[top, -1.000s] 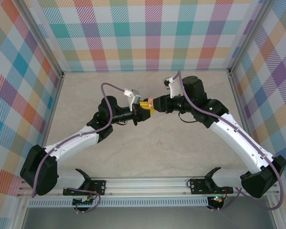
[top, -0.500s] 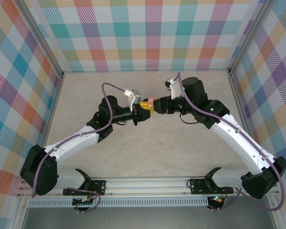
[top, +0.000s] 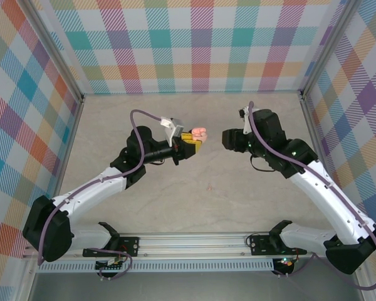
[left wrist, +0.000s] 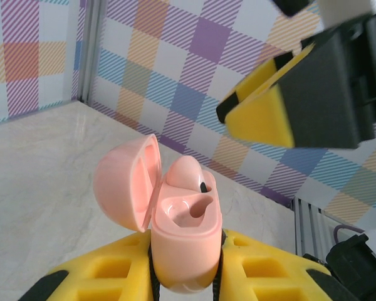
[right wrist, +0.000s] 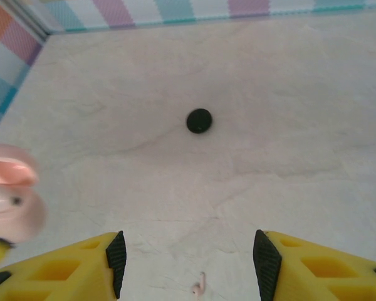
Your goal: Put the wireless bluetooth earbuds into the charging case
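My left gripper is shut on the pale pink charging case, holding it upright with its lid hinged open. One pink earbud sits in the far socket. The near socket is empty. In the top view the case sits at the tip of the left gripper, and my right gripper hangs a short way to its right. The right gripper is open and holds nothing. A second pink earbud lies on the table below and between its fingers.
A small round black case rests on the pale marble tabletop further out. Checked walls and metal frame posts enclose the table on three sides. The right gripper's fingers hang to the right of the held case.
My right gripper has opened and pulled back to the right, away from the pink case. The left gripper still holds the case in about the same place.
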